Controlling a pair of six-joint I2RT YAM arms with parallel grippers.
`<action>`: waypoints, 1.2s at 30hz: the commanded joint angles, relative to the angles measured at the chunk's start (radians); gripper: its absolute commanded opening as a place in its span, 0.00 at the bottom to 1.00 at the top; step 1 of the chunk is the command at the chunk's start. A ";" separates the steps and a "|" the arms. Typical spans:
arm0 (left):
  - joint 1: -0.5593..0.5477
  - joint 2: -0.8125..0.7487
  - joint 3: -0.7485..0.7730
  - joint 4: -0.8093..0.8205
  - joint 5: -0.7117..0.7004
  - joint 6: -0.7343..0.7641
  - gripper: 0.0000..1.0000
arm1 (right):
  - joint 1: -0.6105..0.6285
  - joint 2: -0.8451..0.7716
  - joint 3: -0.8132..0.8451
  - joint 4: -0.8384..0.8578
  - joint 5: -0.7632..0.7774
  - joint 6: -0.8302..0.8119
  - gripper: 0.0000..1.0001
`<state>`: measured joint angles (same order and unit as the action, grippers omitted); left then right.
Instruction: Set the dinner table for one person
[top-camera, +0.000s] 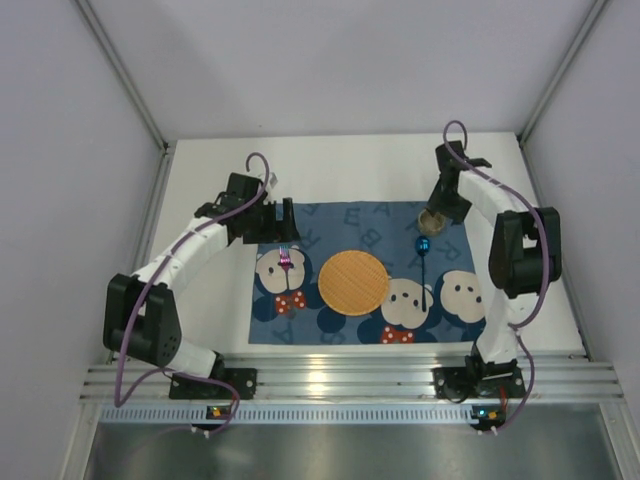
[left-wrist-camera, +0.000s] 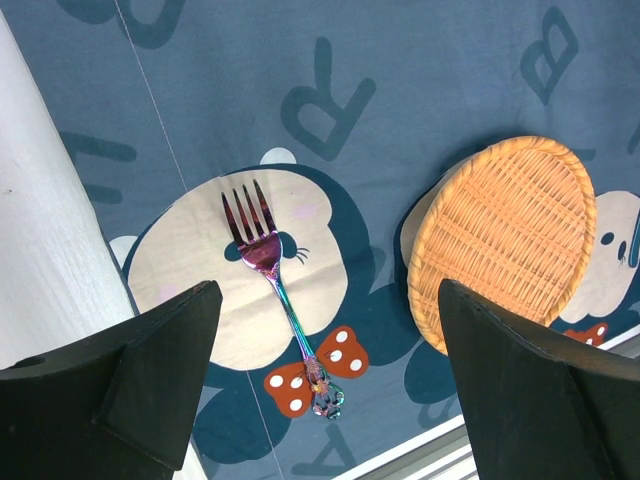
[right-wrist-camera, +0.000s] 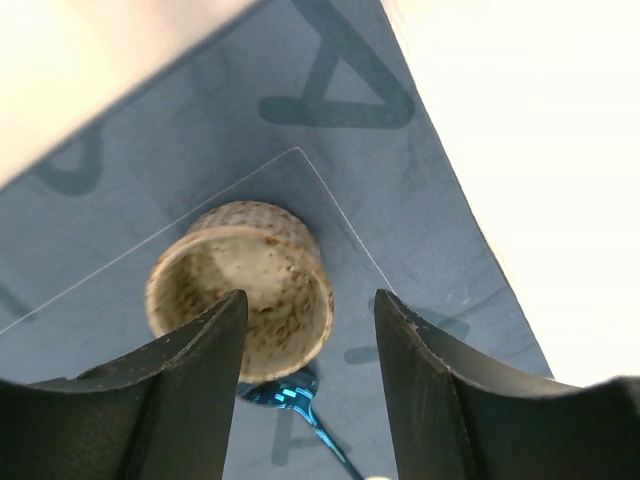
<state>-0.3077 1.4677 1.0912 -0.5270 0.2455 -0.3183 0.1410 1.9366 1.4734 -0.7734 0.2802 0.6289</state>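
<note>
Now hovering, nothing held

My left pincer (left-wrist-camera: 328, 290) gapes above the iridescent metal fork (left-wrist-camera: 270, 262), left of the round orange woven plate (left-wrist-camera: 505, 240). My right pincer (right-wrist-camera: 310, 298), wide too, hangs over the speckled beige cup (right-wrist-camera: 240, 270), far-right of it. The blue patterned placemat lies beneath.

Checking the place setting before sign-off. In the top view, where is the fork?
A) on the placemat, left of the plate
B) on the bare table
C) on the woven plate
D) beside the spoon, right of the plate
A: the fork lies on the placemat left of the woven plate, apart from it; the spoon lies right of it.
</note>
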 joint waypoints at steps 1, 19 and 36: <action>0.010 0.016 0.036 0.027 -0.009 0.008 0.95 | -0.008 -0.122 0.093 -0.046 0.027 -0.026 0.54; 0.016 -0.104 0.021 -0.054 -0.121 -0.005 0.98 | 0.029 -0.325 0.541 -0.236 -0.352 -0.372 0.94; 0.016 -0.627 -0.367 0.129 -0.374 0.022 0.99 | 0.103 -1.313 -0.762 0.577 -0.328 -0.293 1.00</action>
<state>-0.2920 0.9108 0.7860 -0.5571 -0.2394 -0.3519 0.2295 0.6918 0.6628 -0.3065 -0.0410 0.3592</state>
